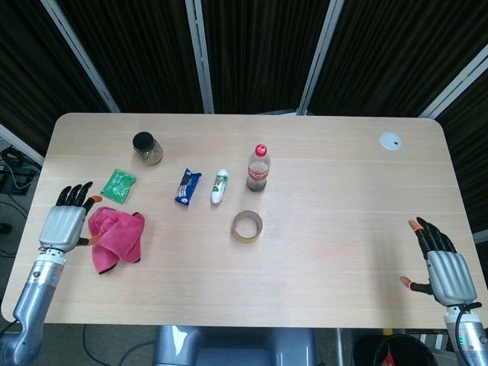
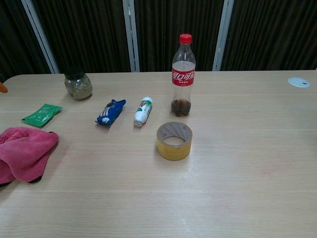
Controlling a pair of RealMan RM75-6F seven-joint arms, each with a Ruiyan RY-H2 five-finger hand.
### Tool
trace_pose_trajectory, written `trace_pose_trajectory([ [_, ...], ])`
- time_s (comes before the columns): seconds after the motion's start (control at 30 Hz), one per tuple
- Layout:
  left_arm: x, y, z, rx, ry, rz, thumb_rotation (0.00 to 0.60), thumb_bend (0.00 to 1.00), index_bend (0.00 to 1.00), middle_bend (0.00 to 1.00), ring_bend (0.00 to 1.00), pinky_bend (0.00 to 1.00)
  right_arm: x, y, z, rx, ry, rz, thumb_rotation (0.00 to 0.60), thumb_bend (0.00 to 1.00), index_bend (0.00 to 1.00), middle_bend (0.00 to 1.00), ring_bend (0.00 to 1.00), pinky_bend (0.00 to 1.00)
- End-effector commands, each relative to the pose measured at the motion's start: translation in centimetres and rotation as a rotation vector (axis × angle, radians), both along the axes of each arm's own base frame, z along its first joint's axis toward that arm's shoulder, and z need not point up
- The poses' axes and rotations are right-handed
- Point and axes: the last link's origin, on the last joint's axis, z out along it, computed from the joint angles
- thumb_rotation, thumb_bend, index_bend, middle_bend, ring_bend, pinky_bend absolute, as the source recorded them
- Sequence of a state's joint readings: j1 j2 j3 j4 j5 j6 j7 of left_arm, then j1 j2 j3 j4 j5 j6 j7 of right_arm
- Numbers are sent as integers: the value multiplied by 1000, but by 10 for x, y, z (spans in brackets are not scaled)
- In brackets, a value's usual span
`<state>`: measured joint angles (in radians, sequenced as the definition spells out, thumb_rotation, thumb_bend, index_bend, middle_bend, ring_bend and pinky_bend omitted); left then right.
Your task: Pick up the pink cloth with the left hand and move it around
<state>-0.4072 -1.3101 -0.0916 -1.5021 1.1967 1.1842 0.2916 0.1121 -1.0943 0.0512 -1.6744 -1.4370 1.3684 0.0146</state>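
Observation:
The pink cloth (image 1: 116, 239) lies crumpled on the table near its left edge; the chest view shows the pink cloth (image 2: 24, 153) in a heap at the lower left. My left hand (image 1: 65, 222) sits just left of the cloth with its fingers spread, holding nothing; its thumb side is close to the cloth's edge. In the chest view only an orange fingertip shows at the far left edge. My right hand (image 1: 442, 261) hovers at the table's right front corner, fingers spread and empty.
Behind the cloth lies a green packet (image 1: 119, 183), with a dark-lidded jar (image 1: 147, 148) further back. Toward the middle are a blue snack packet (image 1: 187, 186), a small white bottle (image 1: 219, 186), a cola bottle (image 1: 258, 168) and a tape roll (image 1: 248, 226).

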Motion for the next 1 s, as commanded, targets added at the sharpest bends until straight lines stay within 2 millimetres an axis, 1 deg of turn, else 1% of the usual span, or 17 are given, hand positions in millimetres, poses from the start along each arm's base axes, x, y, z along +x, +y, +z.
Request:
trace_pose_trajectory([
  [0.03,-1,-8,7,19,-41,17,600,0,219,0,0,12,0,0,0,0,1,0,600,3,0,0,0,123],
  [0.2,-3,-25,19,50,-101,42,600,0,186,0,0,0,0,0,0,-1,2,0,600,3,0,0,0,123],
  [0.23,-5,-35,27,73,-97,35,600,0,174,0,0,0,0,0,0,0,5,2,600,3,0,0,0,123],
  [0.3,-7,-45,34,92,-89,20,600,0,149,0,0,0,1,0,0,1,7,5,600,4,0,0,0,123],
  [0.43,-11,-62,43,112,-74,14,600,0,65,0,0,0,1,1,0,-2,12,8,600,2,0,0,0,124],
  [0.5,-14,-79,51,125,-41,13,600,0,21,0,0,0,1,1,0,-3,13,10,600,1,0,0,0,124],
  [0.53,-15,-84,53,126,-34,10,600,0,3,0,0,0,1,1,1,-4,13,12,600,0,0,0,0,123],
  [0.7,-13,-106,60,149,-10,-29,600,0,0,0,0,0,3,2,1,-8,21,27,600,0,0,0,0,123],
  [0.8,-15,-112,61,156,-11,-42,600,0,0,0,0,0,3,3,1,-9,23,31,600,0,0,0,0,123],
  [1.0,-16,-115,61,157,-16,-44,600,0,0,0,0,0,3,4,2,-13,28,34,600,0,0,0,0,124],
])
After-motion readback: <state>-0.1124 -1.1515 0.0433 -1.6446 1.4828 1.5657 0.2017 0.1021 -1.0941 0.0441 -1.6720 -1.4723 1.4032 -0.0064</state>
